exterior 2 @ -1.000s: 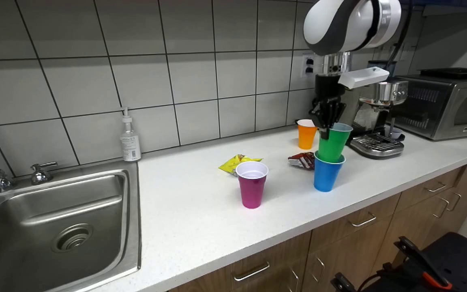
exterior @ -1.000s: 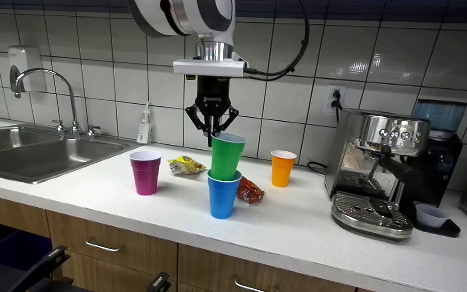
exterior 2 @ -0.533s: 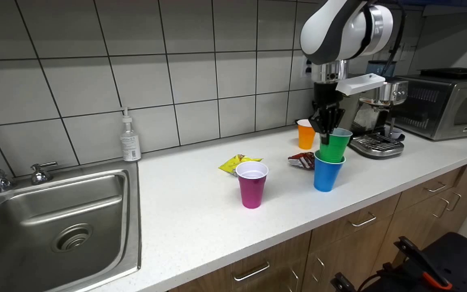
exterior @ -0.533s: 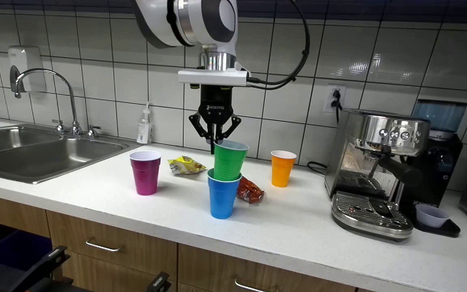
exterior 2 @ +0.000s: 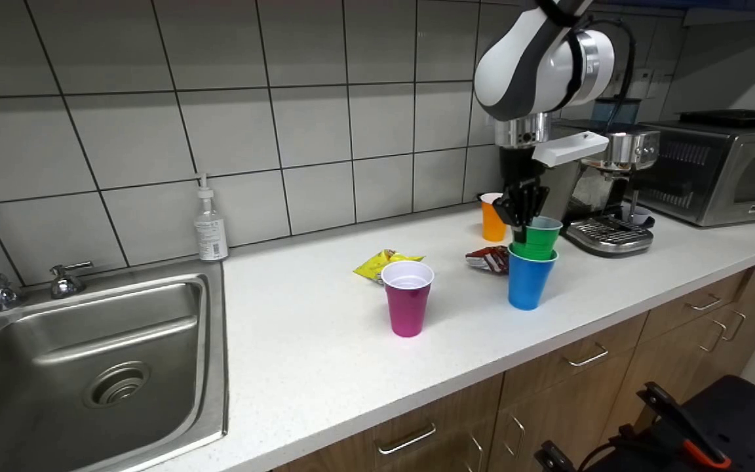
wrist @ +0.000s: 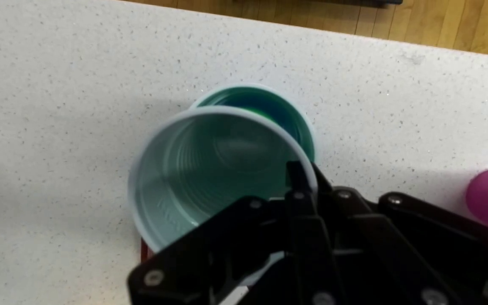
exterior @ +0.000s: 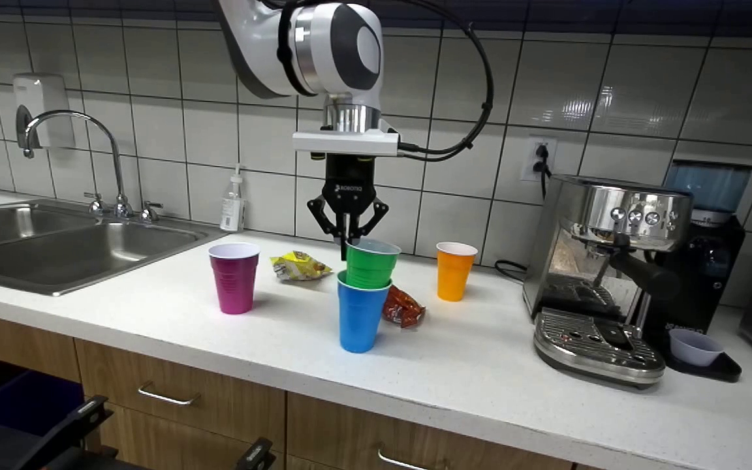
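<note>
Green cup (exterior: 371, 269), gripped at its rim and nested in the blue cup (exterior: 360, 320). The hand (wrist: 306, 167) points straight down and is closed on the green cup: in the wrist view, one finger (wrist: 297, 178) reaches inside the rim and the other lies against the outside, on the side facing the sink (exterior: 105, 251). The green cup extends from the fingers toward the coffee machine (exterior: 585, 281), nearly upright, its lower part enclosed by the blue cup and its upper part projecting above; whether its base meets the blue cup's bottom cannot be seen. The blue cup stands on the worktop (exterior: 467, 352), below the hand.

Red packet (exterior: 403, 308): lies below the hand, just beside the blue cup, toward the tiled wall (exterior: 457, 163); contact between the two cannot be judged. Yellow packet (exterior: 299, 266): lies to the sink side of the hand, nearer the tiled wall. Magenta cup (exterior: 235, 281): stands upright, farther to the sink side of the hand; the right edge of the wrist view cuts it off. Orange cup (exterior: 455, 274): stands upright on the coffee machine side of the hand. Soap bottle (exterior: 233, 207): stands well to the sink side of the hand, near the tiled wall.
</note>
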`<state>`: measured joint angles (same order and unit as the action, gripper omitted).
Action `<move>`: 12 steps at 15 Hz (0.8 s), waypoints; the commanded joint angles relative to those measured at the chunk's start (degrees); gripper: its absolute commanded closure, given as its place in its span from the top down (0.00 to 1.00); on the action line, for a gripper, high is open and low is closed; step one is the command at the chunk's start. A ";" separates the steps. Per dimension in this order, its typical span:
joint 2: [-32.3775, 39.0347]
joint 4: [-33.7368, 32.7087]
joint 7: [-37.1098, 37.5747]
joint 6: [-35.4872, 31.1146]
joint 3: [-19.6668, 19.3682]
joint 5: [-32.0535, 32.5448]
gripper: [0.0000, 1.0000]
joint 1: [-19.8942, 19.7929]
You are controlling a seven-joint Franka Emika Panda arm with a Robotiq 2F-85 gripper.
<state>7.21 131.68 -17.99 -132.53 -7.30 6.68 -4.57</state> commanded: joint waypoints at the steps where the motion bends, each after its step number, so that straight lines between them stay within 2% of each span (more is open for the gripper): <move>1: 2.40 -2.57 1.13 0.71 1.10 1.04 0.01 -0.33; 4: 3.36 -3.28 1.21 0.90 1.45 1.00 0.01 -0.28; 5: 3.53 -3.37 1.24 0.88 1.56 1.05 0.29 -0.26; 6: 3.53 -3.32 1.24 0.63 1.63 1.14 0.30 -0.23; 12: 3.08 -2.76 1.20 0.45 1.70 1.34 0.73 -0.23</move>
<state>10.50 129.46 -17.92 -132.53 -6.34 6.73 -4.41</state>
